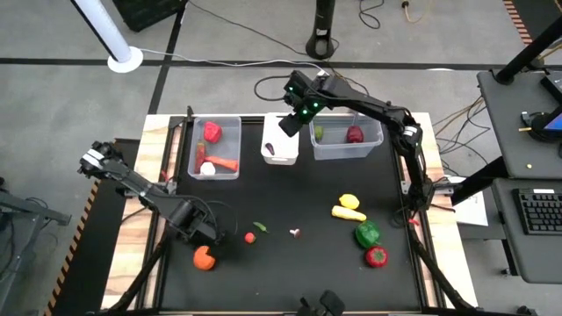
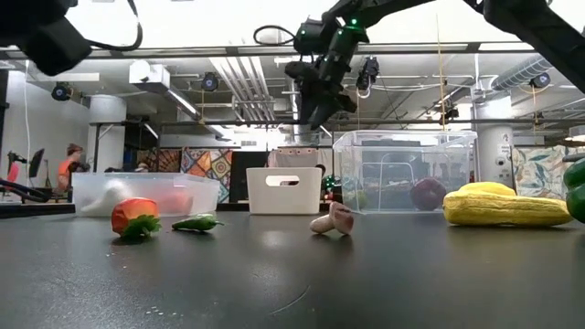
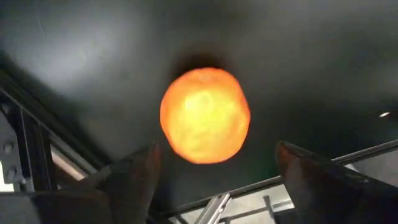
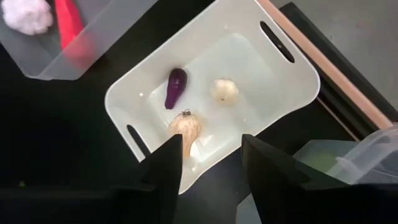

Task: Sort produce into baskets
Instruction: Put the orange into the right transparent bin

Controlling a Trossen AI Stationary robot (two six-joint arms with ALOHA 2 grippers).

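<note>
hidden: left hand point(image 1: 204, 239) low at lower left of the high view, fingertips masked by the arm | near: round, dimpled orange point(image 3: 205, 116) on black desk point(image 1: 290, 202) between its wide fingers, untouched | far: right hand point(image 4: 210, 155) part-open, empty, above opaque white tub point(image 4: 273, 93) at upper centre holding purple eggplant, tan onion, garlic point(image 4: 224, 90)

Beyond the right gripper point(image 1: 288, 125), past the table's far edge, a grey floor point(image 1: 219, 79) carries dark lines, loose cables, a white post point(image 1: 112, 35) on a round base and a black stand foot point(image 1: 322, 44). Out to that gripper's right stands a dark desk point(image 1: 518, 132) with a keyboard point(image 1: 537, 213). Behind it in the low view, a bright ceiling point(image 2: 228, 82) of pipes and ducts spans a hall with colourful patterned panels point(image 2: 203, 169) and a distant person point(image 2: 69, 164) in orange.
</note>
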